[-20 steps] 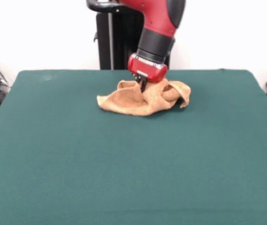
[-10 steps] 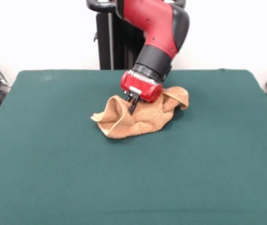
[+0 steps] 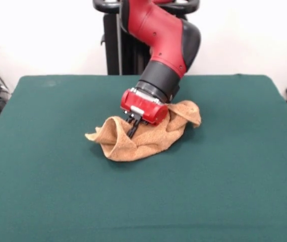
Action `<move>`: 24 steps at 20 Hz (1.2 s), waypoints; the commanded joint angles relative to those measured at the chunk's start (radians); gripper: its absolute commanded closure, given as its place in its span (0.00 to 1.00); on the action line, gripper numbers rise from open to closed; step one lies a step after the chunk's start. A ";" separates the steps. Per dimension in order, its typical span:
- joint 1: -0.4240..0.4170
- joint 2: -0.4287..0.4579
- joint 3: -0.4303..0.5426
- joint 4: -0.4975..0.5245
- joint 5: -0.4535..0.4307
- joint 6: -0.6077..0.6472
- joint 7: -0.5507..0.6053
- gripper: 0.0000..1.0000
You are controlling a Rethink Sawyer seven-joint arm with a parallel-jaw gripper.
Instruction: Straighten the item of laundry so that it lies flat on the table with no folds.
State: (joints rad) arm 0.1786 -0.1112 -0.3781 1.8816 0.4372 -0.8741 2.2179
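On my feed the dark green counter [image 3: 57, 181] fills most of the front view, running from the near edge back to the black pedestal [image 3: 125, 45] at the far side. My red and black arm [image 3: 158, 35] comes down from the top of the picture and leans toward the left of the picture, its black wrist section ending in a red cuff just above the cloth. The orange-tan terry towel [image 3: 153, 138] lies rumpled on the far half of the counter, roughly centred across its width, with one flap reaching out toward the left of the picture and a folded lump on the right. The fingers [image 3: 133, 129] point down into a raised fold at the towel's left-centre, close together with cloth bunched against them; I read them as pinched on that fold.
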 commanded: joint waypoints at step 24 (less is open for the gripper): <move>0.300 0.375 -0.302 -0.254 0.611 0.063 -0.333 1.00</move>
State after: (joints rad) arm 0.4284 0.1765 -0.6206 1.7037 0.9394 -0.8777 2.2175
